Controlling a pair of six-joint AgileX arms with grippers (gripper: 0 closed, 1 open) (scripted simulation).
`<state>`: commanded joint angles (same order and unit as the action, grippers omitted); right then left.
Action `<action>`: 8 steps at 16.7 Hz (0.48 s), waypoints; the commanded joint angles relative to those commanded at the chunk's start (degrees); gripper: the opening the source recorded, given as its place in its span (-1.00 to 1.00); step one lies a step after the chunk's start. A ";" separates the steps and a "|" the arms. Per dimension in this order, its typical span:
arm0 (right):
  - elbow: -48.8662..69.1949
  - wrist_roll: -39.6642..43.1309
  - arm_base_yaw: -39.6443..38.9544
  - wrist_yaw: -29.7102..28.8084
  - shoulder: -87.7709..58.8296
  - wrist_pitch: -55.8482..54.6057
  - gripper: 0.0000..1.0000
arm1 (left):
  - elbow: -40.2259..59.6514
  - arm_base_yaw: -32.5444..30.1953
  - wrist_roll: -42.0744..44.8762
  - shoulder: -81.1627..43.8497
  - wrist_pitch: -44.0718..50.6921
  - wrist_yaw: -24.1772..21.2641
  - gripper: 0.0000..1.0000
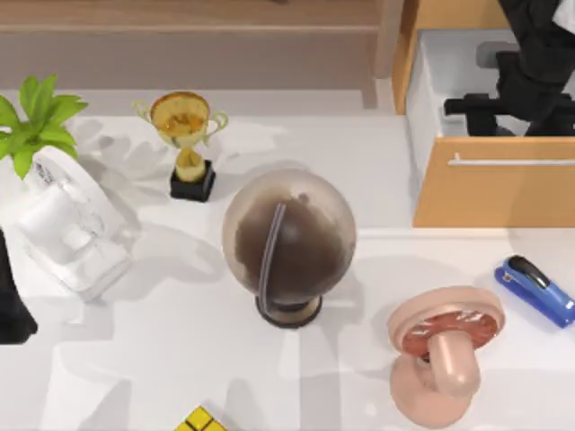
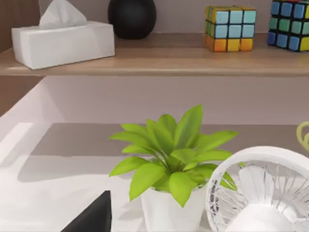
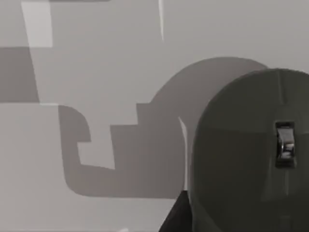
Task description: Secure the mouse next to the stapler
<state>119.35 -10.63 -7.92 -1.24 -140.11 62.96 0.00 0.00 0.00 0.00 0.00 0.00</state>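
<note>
Close under the right wrist camera sits the mouse (image 3: 251, 154), dark grey and domed, scroll wheel visible, resting on a pale grey surface. From above, the right arm (image 1: 530, 81) reaches into the open wooden drawer (image 1: 490, 193) at the bench's far right corner; fingers' state: cannot tell. Stapler (image 1: 535, 289), blue with black top arm, lies on the bench (image 1: 180, 341) at its right edge, just in front of the drawer. Left arm (image 1: 13, 305) is parked at the left edge; its fingers cannot be judged either. Also on the bench: globe (image 1: 289, 242) at centre, pink fan (image 1: 445, 355) near the front right, trophy (image 1: 187, 144), white fan (image 1: 67, 224) and potted plant (image 1: 31, 121) toward the far left corner.
</note>
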 joint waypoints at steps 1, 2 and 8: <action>0.05 0.27 -0.04 -0.11 0.87 0.38 -1.00 | 0.00 0.00 0.00 0.00 0.00 0.00 1.00; -0.24 0.66 -0.10 -0.24 1.99 0.89 -1.00 | 0.00 0.00 0.00 0.00 0.00 0.00 1.00; -4.46 4.01 0.63 -0.81 14.69 2.00 -1.00 | 0.00 0.00 0.00 0.00 0.00 0.00 1.00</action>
<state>114.90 -6.62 -7.29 -2.05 -125.42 64.96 0.00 0.00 0.00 0.00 0.00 0.00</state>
